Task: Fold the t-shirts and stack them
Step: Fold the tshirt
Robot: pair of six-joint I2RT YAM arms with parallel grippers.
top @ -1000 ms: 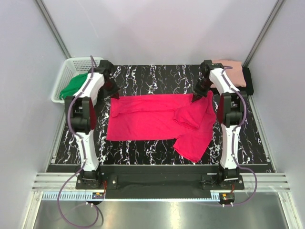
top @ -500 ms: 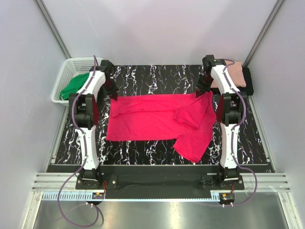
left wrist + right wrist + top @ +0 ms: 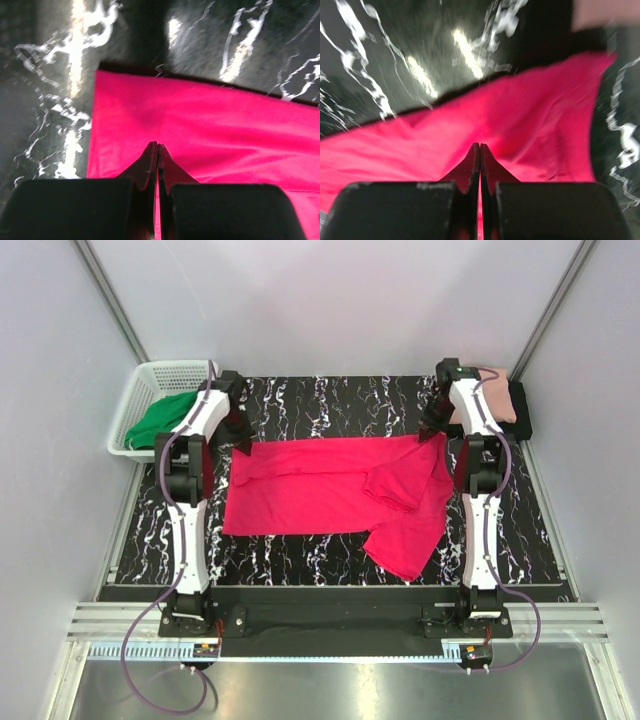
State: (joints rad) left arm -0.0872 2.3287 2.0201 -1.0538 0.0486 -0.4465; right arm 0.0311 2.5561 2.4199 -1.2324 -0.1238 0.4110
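The crimson-pink t-shirt (image 3: pixel 330 490) lies spread across the marbled black mat, its right part bunched and hanging toward the front. My left gripper (image 3: pixel 240 437) is shut and empty above its far left corner; the left wrist view shows the jaws (image 3: pixel 157 146) closed with no cloth pinched between them. My right gripper (image 3: pixel 431 431) is shut and empty above the cloth near the far right corner. A folded salmon-pink t-shirt (image 3: pixel 492 392) lies on a folded black t-shirt (image 3: pixel 521 412) at the back right.
A white basket (image 3: pixel 140 390) with green cloth (image 3: pixel 155 420) stands at the back left. The mat (image 3: pixel 330 400) shows bare behind the shirt. Grey walls close in both sides and the back.
The right gripper has moved a little toward the back and to the right. Both grippers stay shut, holding nothing.
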